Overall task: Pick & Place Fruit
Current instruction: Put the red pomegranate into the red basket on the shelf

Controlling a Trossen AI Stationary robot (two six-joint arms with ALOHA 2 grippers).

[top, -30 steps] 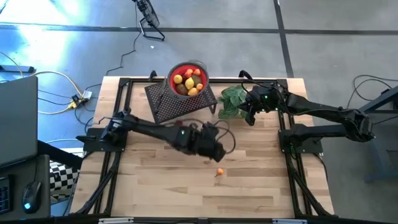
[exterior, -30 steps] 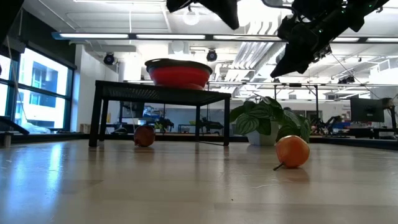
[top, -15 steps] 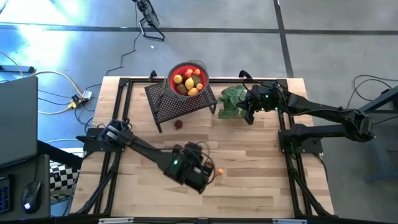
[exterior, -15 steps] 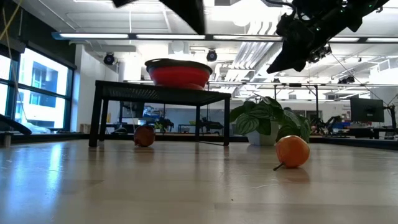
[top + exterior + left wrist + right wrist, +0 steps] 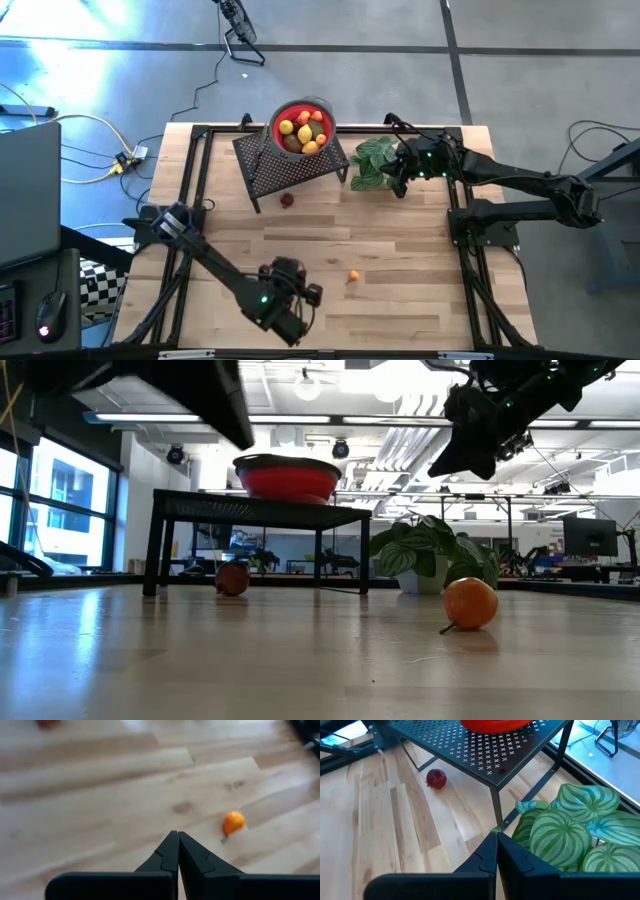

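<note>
Setting: robotics lab in an open-plan office hall. Evidence: wooden table (image 5: 400,300) on grey concrete floor; two dark arms on black frames bolted to the table; loose cables and a yellow cord (image 5: 95,150) beside the table; a monitor (image 5: 28,190) near the table; beyond the table, ceiling strip lights (image 5: 150,417), exposed ducts, large windows (image 5: 60,500), further workstations.

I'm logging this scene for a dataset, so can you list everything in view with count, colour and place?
Bowl: one, red, on the black stand at the table's back.
Fruit in bowl: several, yellow, orange, red.
Stand: one, black perforated metal.
Red fruit: one, dark red, on the table by the stand's front edge.
Orange fruit: one, orange, alone on the table's front half.
Plant: one, green, right of the stand.
Table: one, light wood.
Left gripper: shut, empty, near the front edge.
Right gripper: shut, empty, over the plant.
</note>
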